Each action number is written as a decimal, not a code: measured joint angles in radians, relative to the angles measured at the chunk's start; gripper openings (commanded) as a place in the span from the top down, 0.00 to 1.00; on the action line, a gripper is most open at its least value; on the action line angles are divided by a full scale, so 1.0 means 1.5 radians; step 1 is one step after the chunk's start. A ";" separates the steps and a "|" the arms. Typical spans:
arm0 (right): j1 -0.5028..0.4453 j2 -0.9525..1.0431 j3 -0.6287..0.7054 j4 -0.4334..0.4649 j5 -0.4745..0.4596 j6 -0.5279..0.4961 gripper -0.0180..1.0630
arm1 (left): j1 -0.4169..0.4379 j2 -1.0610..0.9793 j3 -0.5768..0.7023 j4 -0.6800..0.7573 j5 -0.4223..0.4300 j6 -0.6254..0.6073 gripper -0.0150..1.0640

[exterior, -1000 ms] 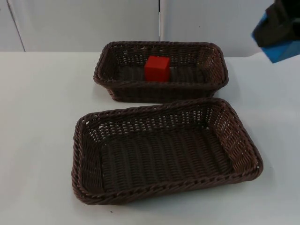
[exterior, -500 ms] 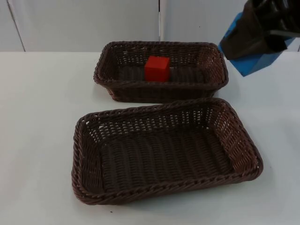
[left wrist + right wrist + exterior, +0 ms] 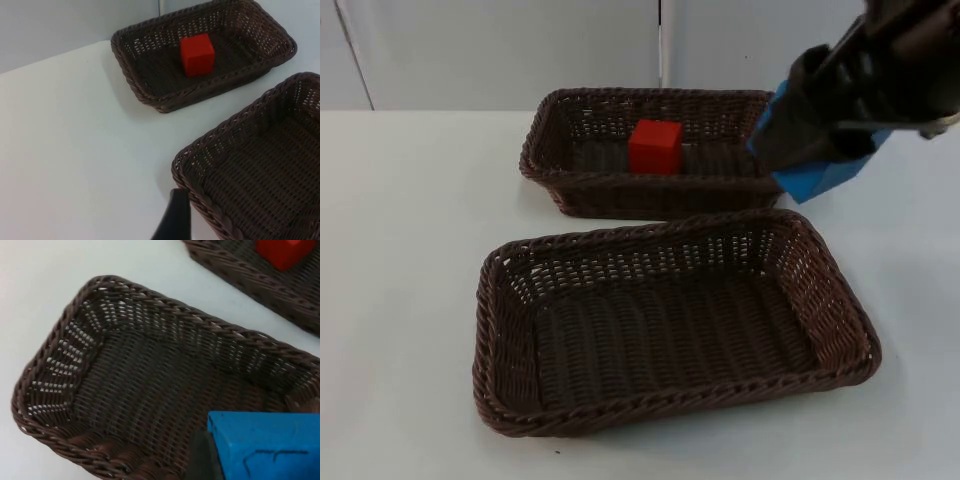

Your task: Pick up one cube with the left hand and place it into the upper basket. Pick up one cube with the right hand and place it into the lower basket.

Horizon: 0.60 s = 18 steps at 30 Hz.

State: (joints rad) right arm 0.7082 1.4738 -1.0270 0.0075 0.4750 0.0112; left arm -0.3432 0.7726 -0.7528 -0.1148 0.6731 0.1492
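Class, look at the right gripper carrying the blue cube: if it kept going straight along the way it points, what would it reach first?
Most likely the floor of the lower basket: the right gripper, shut on the blue cube, looks onto it.

White table top (image 3: pixel 410 300) meets grey partition wall (image 3: pixel 500 50).

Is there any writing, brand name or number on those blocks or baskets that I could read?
None can be read.
Red cube: plain faces.
Blue cube in the right pincer: a faint scratched mark, not legible as text.
Upper basket and lower basket: no labels.
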 measured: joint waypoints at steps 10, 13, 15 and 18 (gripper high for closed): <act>0.045 0.067 0.000 0.000 -0.093 -0.022 0.98 | 0.000 0.000 0.000 0.000 0.000 0.000 0.30; 0.045 0.102 0.000 0.000 -0.111 -0.022 0.98 | 0.000 0.000 0.000 0.000 0.000 0.000 0.30; 0.045 0.126 0.000 0.000 -0.122 -0.022 0.98 | 0.000 0.000 0.000 0.000 0.000 0.000 0.30; 0.045 0.152 0.000 0.000 -0.134 -0.022 0.98 | 0.000 0.000 0.000 0.000 0.000 0.000 0.30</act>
State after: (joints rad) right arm 0.7759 1.7021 -1.0270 0.0075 0.2734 -0.0219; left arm -0.3432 0.7726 -0.7528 -0.1148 0.6731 0.1492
